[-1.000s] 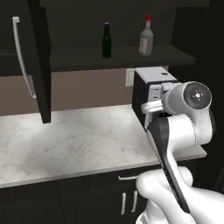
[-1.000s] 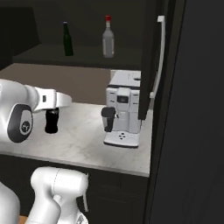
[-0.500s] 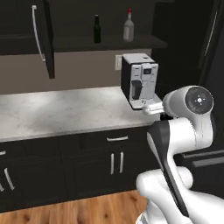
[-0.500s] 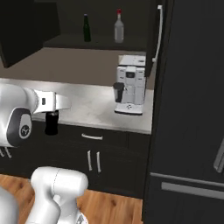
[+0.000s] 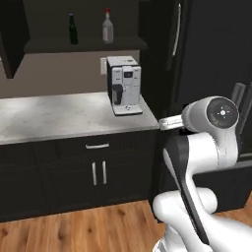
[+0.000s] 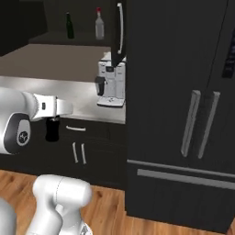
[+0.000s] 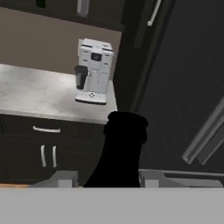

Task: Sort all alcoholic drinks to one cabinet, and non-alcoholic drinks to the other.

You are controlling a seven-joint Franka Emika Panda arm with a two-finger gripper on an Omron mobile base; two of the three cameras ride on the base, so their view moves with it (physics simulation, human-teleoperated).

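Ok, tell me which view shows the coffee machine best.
The left base view: the coffee machine stands whole and unblocked on the counter. In the right base view an open cabinet door covers its top. The hand view shows it tilted, beyond the held black bottle.

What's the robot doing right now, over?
Gripper shut on small black bottle, carried off the counter. Beer bottle and liquor bottle on open cabinet shelf. Coffee machine stands nearby.
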